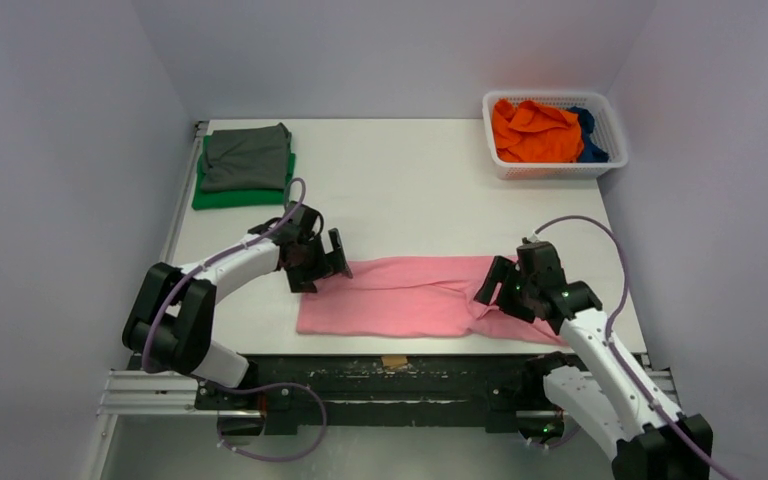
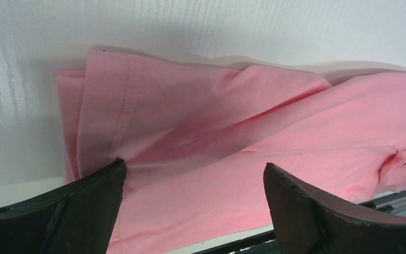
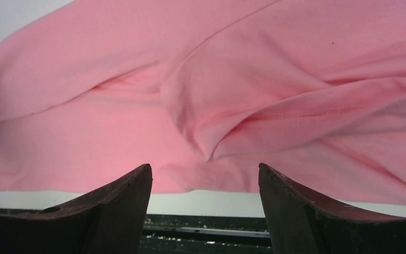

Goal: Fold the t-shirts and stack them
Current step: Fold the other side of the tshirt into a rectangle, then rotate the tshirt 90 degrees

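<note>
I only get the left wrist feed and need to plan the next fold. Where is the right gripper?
Observer: The right gripper is at the pink shirt's right end, jaws open.
Operator: Anything stacked already?
Observer: A folded grey shirt lies on a folded green shirt at the table's far left corner.
Operator: What remains?
Observer: An orange shirt and a dark blue shirt sit in the white basket, far right.

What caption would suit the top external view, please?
Left gripper and right gripper, both open, flank the pink t-shirt; grey t-shirt stacked on green t-shirt.
</note>
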Motion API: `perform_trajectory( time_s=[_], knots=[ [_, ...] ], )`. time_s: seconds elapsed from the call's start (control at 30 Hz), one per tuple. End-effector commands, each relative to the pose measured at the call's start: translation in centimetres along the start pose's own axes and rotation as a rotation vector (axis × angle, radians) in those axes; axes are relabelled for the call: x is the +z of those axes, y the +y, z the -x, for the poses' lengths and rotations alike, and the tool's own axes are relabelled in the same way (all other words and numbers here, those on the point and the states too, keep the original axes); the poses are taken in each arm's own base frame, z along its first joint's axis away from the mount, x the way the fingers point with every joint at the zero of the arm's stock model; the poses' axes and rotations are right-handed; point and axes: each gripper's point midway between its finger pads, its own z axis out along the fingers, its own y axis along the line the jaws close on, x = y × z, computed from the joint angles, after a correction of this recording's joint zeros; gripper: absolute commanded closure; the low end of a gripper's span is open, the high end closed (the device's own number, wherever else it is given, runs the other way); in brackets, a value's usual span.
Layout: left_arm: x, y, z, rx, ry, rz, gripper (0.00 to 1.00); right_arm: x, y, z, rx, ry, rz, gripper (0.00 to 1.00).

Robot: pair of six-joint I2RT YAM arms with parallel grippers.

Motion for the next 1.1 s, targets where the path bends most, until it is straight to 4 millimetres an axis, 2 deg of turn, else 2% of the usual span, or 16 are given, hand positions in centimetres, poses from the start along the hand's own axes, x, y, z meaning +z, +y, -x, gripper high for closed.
perform_trajectory(
  time_s=[0.0, 0.17, 0.3, 0.4, 0.5, 0.6, 0.73, 0.8, 0.93, 0.97, 1.07],
  knots=[
    [0.2, 1.7, 0.4, 0.0, -0.045, 0.072, 0.0, -3.3, 1.4, -1.4, 0.037, 0.022, 0.112, 0.28],
    [0.0, 1.6, 0.7, 0.006, -0.048, 0.078, 0.0, -3.7, 3.4, 3.9, 0.023, -0.154, 0.13, 0.25],
    [0.1, 1.8, 0.6, 0.004, -0.049, 0.084, 0.0, -1.0, 5.2, 8.1, 0.008, -0.242, 0.122, 0.24],
    [0.1, 1.9, 0.6, 0.004, -0.048, 0.087, 0.0, 2.3, 6.0, 9.0, -0.012, -0.194, 0.09, 0.24],
    [-0.1, 1.8, 0.7, 0.004, -0.054, 0.087, 0.0, 4.6, 4.5, 7.6, -0.013, -0.112, 0.009, 0.25],
    [-0.2, 1.9, 0.8, 0.004, -0.064, 0.09, 0.0, 5.1, 2.6, 4.8, 0.009, -0.053, -0.025, 0.25],
    [-0.3, 2.1, 0.8, 0.006, -0.069, 0.099, 0.0, 3.5, -0.9, -0.8, 0.02, 0.067, -0.072, 0.26],
    [-0.4, 2.3, 0.8, 0.008, -0.073, 0.108, 0.0, 1.7, -1.5, -2.6, 0.022, 0.096, -0.055, 0.27],
    [-0.7, 2.6, 1.2, 0.012, -0.087, 0.132, 0.0, -1.7, 2.4, -3.4, 0.051, 0.099, 0.193, 0.28],
    [-0.7, 2.6, 1.2, 0.012, -0.09, 0.134, 0.0, -2.4, 2.6, -3.1, 0.055, 0.082, 0.201, 0.28],
    [-0.8, 2.5, 1.3, 0.011, -0.093, 0.13, 0.0, -3.2, 0.8, -1.1, 0.058, -0.025, 0.087, 0.27]
  ],
)
